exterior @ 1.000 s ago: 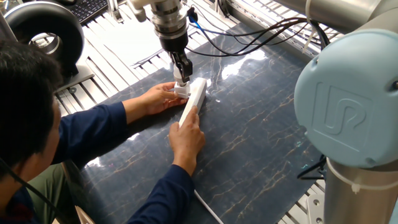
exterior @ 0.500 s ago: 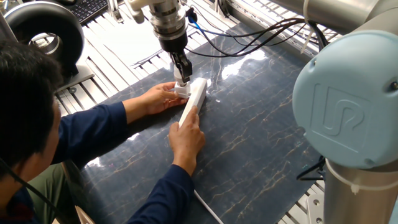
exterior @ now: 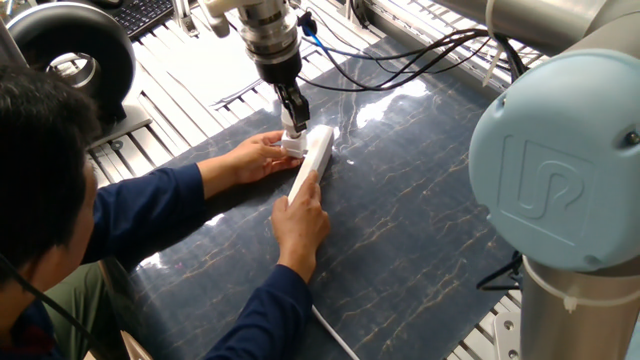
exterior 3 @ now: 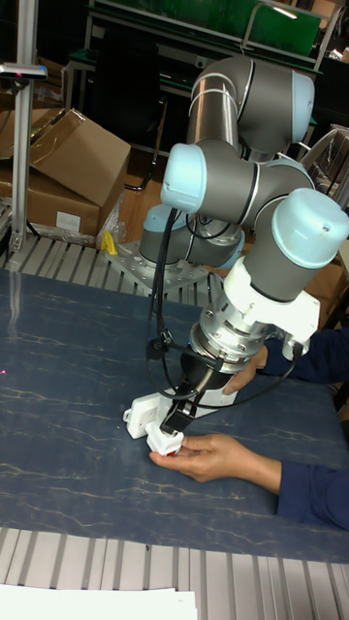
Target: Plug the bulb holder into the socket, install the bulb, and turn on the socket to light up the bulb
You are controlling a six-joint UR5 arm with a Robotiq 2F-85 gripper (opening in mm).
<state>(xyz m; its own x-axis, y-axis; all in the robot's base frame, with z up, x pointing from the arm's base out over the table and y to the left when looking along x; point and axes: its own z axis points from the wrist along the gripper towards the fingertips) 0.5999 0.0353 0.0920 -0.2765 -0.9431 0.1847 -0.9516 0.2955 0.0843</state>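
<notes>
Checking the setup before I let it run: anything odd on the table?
Yes: a person's hands are in the workspace, steadying the socket and cupping the bulb holder right beneath the gripper.

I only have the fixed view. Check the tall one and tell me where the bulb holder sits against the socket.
Observer: The bulb holder, gripped in the hand, is beside the end of the socket, not over its top face.
Operator: Report what is next to it.
Observer: The person's hand is right at it, cupping it from below.
Operator: Give me its opening.
Observer: An orange-red patch shows at its lower edge, toward the tall camera.
</notes>
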